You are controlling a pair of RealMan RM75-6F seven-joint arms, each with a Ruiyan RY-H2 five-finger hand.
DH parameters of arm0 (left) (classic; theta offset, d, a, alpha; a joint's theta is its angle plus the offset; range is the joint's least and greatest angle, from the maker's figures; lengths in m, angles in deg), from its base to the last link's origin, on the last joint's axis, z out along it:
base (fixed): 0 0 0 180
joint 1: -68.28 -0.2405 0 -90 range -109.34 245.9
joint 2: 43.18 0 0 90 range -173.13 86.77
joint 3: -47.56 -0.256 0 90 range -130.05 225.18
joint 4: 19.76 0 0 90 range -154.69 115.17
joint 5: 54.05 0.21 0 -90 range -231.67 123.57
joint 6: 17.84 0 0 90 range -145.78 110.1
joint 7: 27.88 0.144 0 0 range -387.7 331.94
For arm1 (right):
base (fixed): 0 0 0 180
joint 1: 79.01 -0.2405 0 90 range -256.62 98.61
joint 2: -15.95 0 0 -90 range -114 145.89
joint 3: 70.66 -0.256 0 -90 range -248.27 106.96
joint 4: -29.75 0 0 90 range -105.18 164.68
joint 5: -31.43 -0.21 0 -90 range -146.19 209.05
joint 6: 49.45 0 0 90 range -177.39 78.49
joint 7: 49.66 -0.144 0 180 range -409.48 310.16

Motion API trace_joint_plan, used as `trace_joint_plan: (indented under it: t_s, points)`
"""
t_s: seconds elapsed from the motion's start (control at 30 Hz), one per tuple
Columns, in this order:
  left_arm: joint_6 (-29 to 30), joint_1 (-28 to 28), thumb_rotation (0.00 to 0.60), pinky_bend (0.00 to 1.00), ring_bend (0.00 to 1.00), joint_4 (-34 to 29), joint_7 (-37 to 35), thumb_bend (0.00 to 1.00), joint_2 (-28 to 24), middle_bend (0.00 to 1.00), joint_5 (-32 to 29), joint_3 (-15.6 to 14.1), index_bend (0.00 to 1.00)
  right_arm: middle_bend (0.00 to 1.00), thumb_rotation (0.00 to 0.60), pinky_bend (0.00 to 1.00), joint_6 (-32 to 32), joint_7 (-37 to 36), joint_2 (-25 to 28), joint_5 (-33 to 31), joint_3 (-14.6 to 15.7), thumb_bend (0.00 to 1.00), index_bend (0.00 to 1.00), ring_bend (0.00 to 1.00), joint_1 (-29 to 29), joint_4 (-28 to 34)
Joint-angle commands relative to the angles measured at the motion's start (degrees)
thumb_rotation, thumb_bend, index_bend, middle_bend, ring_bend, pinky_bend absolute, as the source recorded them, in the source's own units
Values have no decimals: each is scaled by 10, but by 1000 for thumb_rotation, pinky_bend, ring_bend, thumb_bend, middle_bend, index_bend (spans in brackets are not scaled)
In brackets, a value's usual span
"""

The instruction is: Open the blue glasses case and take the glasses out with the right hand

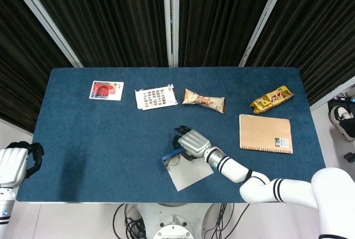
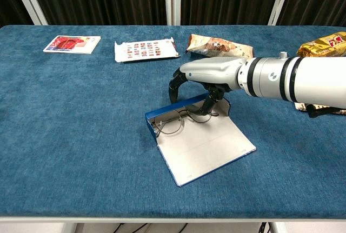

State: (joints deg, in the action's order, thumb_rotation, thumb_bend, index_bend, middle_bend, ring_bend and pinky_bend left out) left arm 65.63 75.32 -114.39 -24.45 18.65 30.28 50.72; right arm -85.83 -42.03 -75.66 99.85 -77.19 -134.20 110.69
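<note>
Near the centre of the chest view, slightly low, the blue case (image 2: 186, 135) lies open on the table (image 2: 81, 135), its pale lid flat toward the bottom edge and its blue tray toward the top. The glasses (image 2: 181, 120) rest in the tray, lenses toward the left end.

Reaching in from the right of the frame, the right hand (image 2: 208, 76) arches over the tray's right half. Its dark fingers (image 2: 174, 87) curl downward, partly bent and apart from one another. One fingertip comes down at the right part of the glasses by the tray's far wall; whether it touches the frame or the wall cannot be told. No grasp on the glasses shows, and they lie flat in the case. In the head view, the same hand (image 1: 192, 141) covers the upper right end of the case (image 1: 186, 168).

At the lower left corner of the head view, off the table edge, the left hand (image 1: 15, 162) hangs with its dark fingers curled in around nothing.

Along the top of the table in the head view sit a red card (image 1: 106, 90), a printed sheet (image 1: 156, 97), a snack bag (image 1: 203, 100) and a yellow bag (image 1: 271, 99). A brown notebook (image 1: 265, 133) lies at the right.
</note>
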Motion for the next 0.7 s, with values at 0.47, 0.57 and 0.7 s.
trace_joint_plan:
  t_s: [0.47,0.57,0.7]
  points:
    - [0,0,600,442,452,0,-2,579,0,644,0,0,665,297,600,0,-86,18,-48,-1,-22,477,600,0,19,-51]
    - [0,0,600,442,452,0,-2,580,0,644,0,0,665,303,600,0,-128,34,-77,6,-29,477,612,0,26,-92]
    - [0,0,600,442,452,-1,-2,579,-1,644,0,0,664,307,600,0,-191,45,-125,32,-34,477,619,0,36,-159]
